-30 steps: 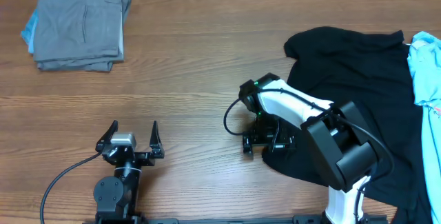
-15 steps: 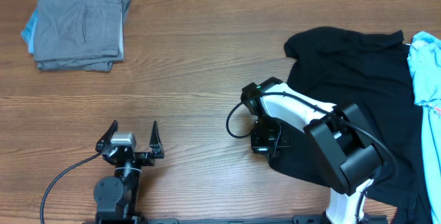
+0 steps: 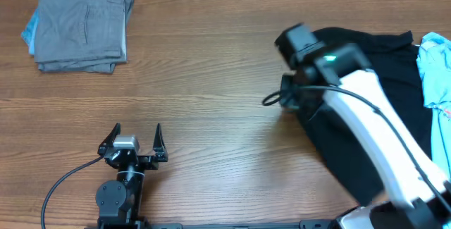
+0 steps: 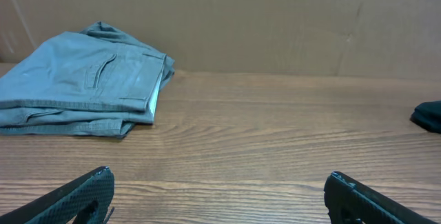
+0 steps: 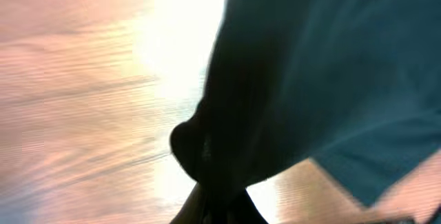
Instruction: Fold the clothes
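My right fingers (image 3: 289, 96) are pinched tight on the left edge of the black shirt (image 3: 366, 53), which spreads over the desk (image 3: 211, 81) towards the right, up against a light blue garment (image 3: 437, 67) cut off by the frame. In my wrist view the cloth gathers into a dark bunch at the tips, but blur smears it all. From above, my arm hides the shirt's middle. My left fingers (image 4: 76, 196) stand spread wide, holding nothing, well apart from the shirt. Folded grey trousers (image 4: 83, 86) lie ahead of them, to the left.
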### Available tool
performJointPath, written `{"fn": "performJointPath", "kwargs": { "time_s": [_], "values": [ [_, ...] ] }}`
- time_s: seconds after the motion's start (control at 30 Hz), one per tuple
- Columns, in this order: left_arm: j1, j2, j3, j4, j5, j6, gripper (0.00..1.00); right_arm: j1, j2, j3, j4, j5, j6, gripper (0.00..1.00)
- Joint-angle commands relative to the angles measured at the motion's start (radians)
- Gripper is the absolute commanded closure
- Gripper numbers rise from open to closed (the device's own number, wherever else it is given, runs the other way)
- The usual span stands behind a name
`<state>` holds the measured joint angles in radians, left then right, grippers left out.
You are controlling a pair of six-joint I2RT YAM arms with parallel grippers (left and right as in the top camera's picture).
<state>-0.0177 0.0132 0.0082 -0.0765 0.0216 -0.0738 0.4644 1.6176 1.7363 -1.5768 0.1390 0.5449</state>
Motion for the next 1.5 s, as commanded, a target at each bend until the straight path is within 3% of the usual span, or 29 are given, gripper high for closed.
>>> {"fn": "performJointPath", "kwargs": {
  "time_s": [0.0,0.2,0.6,0.97,1.47],
  "values": [
    [0.008,-0.009,-0.003,-0.001,-0.003,0.018,0.0,0.0,-0.04,0.216,-0.047,0.061,-0.031,0.96],
    [0.008,-0.009,-0.003,-0.001,-0.003,0.018,0.0,0.0,-0.04,0.515,-0.054,0.063,-0.101,0.96],
    [0.008,-0.009,-0.003,-0.001,-0.003,0.018,0.0,-0.031,-0.04,0.812,0.118,0.124,-0.235,0.96],
    [0.008,-0.009,-0.003,-0.001,-0.003,0.018,0.0,-0.087,-0.036,0.864,0.33,0.342,-0.349,0.96],
    [0.008,-0.009,-0.003,-0.001,-0.003,0.018,0.0,-0.1,-0.035,0.864,0.582,0.339,-0.434,0.96]
  ]
}}
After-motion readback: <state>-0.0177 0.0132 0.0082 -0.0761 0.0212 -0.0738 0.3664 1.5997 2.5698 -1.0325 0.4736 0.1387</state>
